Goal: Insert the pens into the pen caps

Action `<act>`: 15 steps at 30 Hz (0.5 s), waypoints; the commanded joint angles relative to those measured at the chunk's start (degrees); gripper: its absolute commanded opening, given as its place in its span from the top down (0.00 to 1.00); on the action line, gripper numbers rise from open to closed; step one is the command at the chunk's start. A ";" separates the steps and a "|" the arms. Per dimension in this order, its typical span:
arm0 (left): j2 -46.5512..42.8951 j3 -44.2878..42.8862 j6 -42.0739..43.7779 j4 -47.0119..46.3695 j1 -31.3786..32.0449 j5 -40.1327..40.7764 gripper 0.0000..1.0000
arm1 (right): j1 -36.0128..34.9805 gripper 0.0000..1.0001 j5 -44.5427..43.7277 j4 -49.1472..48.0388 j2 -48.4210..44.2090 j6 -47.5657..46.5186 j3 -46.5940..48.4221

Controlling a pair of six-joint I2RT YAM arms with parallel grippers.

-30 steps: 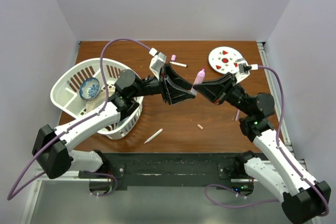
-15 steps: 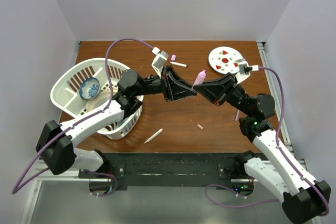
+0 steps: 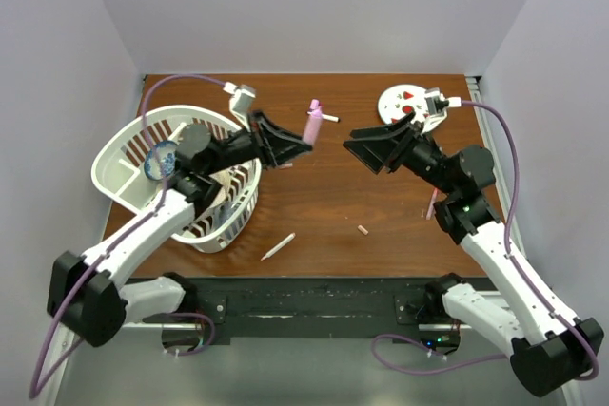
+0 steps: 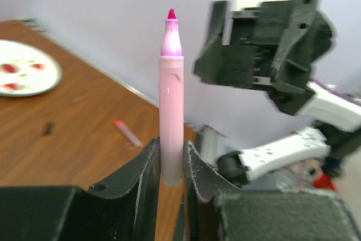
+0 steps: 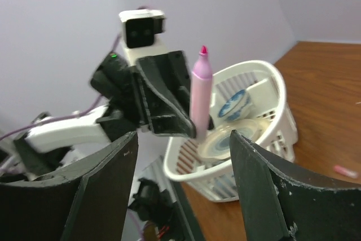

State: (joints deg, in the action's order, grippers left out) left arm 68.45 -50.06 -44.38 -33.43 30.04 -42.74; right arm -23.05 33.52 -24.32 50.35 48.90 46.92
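Note:
My left gripper (image 3: 293, 145) (image 4: 171, 152) is shut on the lower end of a pink pen (image 3: 311, 123) (image 4: 171, 94), which stands upright above the table with its magenta tip pointing up. My right gripper (image 3: 364, 151) (image 5: 183, 145) is open and empty, a short way to the right of the pen and facing it. A white pen (image 3: 278, 246) lies near the front edge. A second one (image 3: 324, 117) lies at the back beside a small pink pen cap (image 3: 314, 104). A peach cap (image 3: 363, 230) rests at front centre. A pink pen (image 3: 431, 204) lies under the right arm.
A white basket (image 3: 126, 154) (image 5: 276, 83) holding a blue-patterned bowl (image 3: 162, 160) stands on the left. A white plate with red spots (image 3: 407, 107) (image 4: 22, 74) sits at the back right. A small black cap (image 4: 48, 128) lies on the wood near the plate.
The right gripper has opened and let go of the pink pen. The arms have drawn apart, and the left gripper has carried the pen left and toward the back.

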 commanded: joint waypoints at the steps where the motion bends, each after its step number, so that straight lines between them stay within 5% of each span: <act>1: -9.70 -1.26 10.34 18.35 -4.19 12.09 1.00 | -0.16 0.31 -8.27 10.50 5.27 -8.73 5.81; 3: -12.53 -2.05 16.48 28.28 -4.46 18.45 1.00 | -0.15 0.33 -17.10 17.67 11.83 -12.84 10.81; 9: -23.96 0.93 24.77 36.50 -4.64 33.59 1.00 | -0.24 0.36 -42.96 32.65 34.78 -18.84 30.49; 15: -30.47 4.88 29.61 37.12 -4.64 36.84 1.00 | -0.15 0.37 -50.73 38.46 60.37 -18.85 52.11</act>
State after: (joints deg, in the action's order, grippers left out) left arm 40.14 -47.51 -21.08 0.56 25.78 -12.01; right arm -23.18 -5.37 6.72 101.01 32.25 88.03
